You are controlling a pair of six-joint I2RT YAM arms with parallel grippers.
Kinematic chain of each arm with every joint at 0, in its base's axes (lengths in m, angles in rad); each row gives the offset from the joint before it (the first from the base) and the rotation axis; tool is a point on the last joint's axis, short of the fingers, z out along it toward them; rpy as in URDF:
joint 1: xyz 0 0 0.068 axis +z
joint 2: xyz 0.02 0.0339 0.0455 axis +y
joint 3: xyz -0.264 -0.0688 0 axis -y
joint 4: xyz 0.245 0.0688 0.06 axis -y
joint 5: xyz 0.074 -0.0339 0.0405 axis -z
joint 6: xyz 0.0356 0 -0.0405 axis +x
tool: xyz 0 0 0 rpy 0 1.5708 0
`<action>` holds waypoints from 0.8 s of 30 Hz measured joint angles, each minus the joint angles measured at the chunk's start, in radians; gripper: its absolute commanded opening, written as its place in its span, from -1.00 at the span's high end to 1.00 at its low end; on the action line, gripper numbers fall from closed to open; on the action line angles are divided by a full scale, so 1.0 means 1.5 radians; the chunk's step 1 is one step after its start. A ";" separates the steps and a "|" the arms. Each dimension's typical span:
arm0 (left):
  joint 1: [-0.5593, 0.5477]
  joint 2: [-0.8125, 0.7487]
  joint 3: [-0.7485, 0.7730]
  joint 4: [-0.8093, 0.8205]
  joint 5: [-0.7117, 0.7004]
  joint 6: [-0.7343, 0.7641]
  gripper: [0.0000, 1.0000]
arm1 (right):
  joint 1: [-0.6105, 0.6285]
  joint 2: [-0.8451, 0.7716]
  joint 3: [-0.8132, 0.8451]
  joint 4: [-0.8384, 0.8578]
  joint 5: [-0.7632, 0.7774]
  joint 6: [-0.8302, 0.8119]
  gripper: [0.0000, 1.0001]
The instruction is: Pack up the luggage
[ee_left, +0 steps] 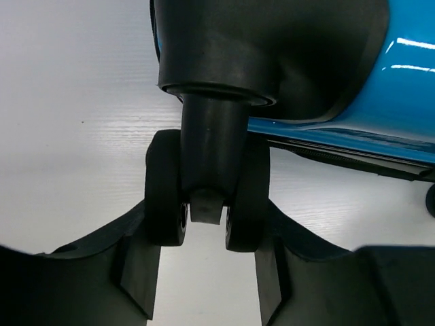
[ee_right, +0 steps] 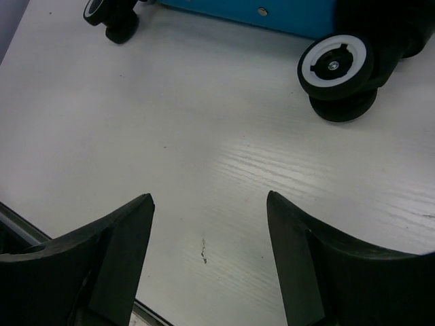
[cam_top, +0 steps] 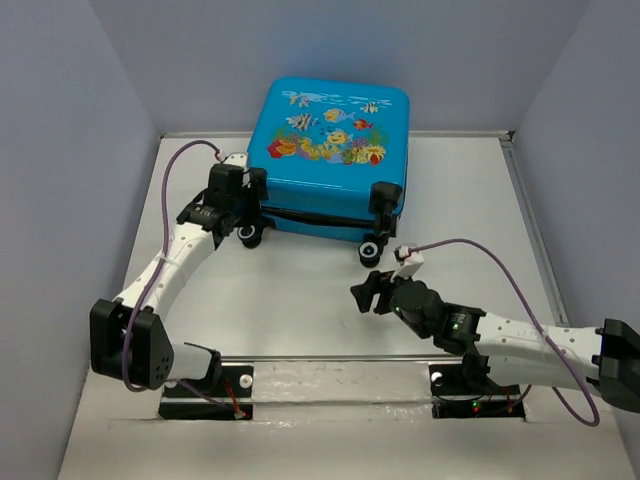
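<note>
Luggage (cam_top: 330,150), closed and flat at the far middle of white table (cam_top: 300,320), fish-print face up, wheeled edge turned toward the two arm bases. Blue shell bright against pale walls, with a dark seam along the near side.

Left gripper (cam_top: 249,226) down at near-left wheel (cam_top: 250,237), reached by left arm (cam_top: 170,265) bent in from the table's left side. Jaws spread wide, with one of its fingers (ee_left: 136,272) on each outer side of the twin black caster (seen close from the wrist camera, tyres filling the whole gap). Touching or only just beside: cannot tell, nor whether any squeeze is applied.

Right gripper (cam_top: 365,292) low over bare tabletop, near but short of near-right wheel (cam_top: 372,250), at the end of right arm (cam_top: 510,335) stretched in from the right. Jaws likewise apart, with nothing between them but white surface and a small dark scuff (ee_right: 204,252). From its wrist camera, white hub of that wheel ahead and to the right, apart from the fingertips; other caster at the top left corner, with a strip of blue shell between the two.
</note>
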 measured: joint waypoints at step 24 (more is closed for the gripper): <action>0.048 -0.332 -0.291 0.149 0.287 -0.279 0.89 | -0.403 -0.021 -0.168 0.295 -0.236 -0.100 -0.21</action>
